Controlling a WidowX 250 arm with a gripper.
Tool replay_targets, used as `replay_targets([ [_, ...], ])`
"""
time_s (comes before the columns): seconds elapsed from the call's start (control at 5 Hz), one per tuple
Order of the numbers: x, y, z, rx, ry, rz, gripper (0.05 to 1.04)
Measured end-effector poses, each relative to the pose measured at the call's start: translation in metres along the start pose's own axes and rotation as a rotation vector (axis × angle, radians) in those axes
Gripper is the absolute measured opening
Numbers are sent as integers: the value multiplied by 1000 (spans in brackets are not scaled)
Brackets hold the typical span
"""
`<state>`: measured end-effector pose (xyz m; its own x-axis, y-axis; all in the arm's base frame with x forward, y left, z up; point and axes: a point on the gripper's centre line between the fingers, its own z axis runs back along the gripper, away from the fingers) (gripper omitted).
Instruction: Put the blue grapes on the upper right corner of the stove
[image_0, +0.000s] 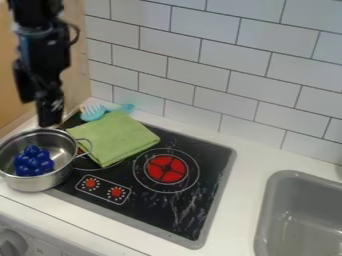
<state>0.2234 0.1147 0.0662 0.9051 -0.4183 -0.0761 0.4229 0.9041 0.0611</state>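
Sitting low in metal pot (45, 184): blue grapes (33, 161), one bunch, inside the rim. Likely light toy plastic, not fragile. Skin looks smooth, so single berries could slip; stiff or squashy, can't say. Best hold: straight down from above, across the thick middle of the bunch, clear of pot wall. A tip-only pinch at the edge would probably roll it. Needs a lift well over the rim before going across.

Pot overlaps the left edge of the stove (150, 206), near its lower left corner. Green cloth (113, 137) lies toward the upper left corner, light blue utensil (93, 113) just behind it. Gripper (49, 119) hangs by the pot's far rim; apart or together, can't tell. Target: stove's upper right corner, past the red burner (167, 169). Sink (300, 215) sits farther right.
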Motion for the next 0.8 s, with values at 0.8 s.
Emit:
replay_targets([
  [0.8,-25,-8,-27,17,64,55,999],
])
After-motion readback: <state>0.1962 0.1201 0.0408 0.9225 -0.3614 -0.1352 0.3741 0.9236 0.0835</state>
